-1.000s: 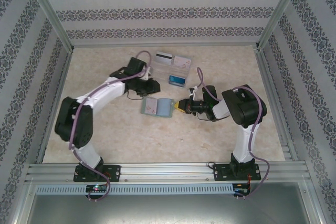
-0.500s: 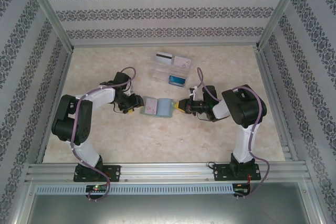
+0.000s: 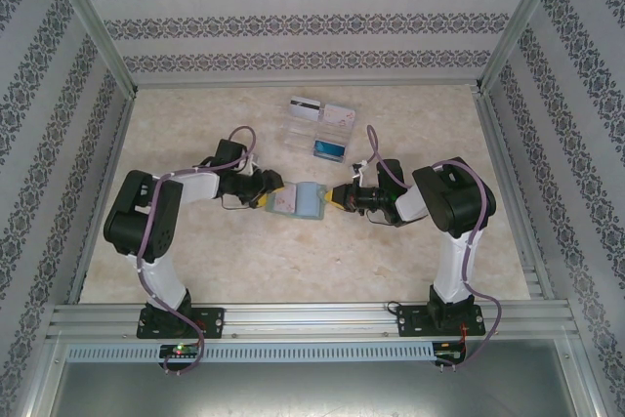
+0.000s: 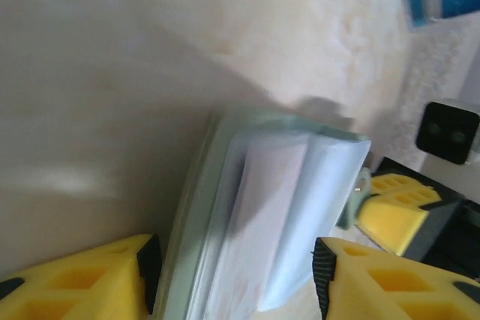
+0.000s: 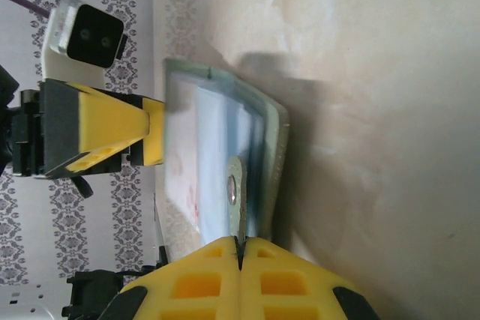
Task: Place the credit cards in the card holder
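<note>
The grey-green card holder (image 3: 305, 200) lies open mid-table with a pale pink card (image 3: 282, 199) on its left half. My left gripper (image 3: 266, 192) is open at the holder's left end. In the left wrist view its yellow fingers (image 4: 82, 282) stand either side of the holder's edge (image 4: 196, 245) and the pink card (image 4: 262, 207), with gaps showing. My right gripper (image 5: 240, 241) is shut on the holder's snap tab (image 5: 235, 189), at the holder's right end (image 3: 333, 198). A striped white card (image 3: 305, 107), another pink card (image 3: 338, 114) and a blue card (image 3: 329, 149) sit in the tray.
A clear compartmented tray (image 3: 293, 134) stands behind the holder, toward the back wall. Patterned walls and metal rails (image 3: 107, 75) enclose the table on three sides. Open beige tabletop (image 3: 293, 261) lies between the holder and the arm bases.
My left gripper swung from beside the tray down to the holder's left end and its jaws widened. The right gripper stayed shut on the tab.
</note>
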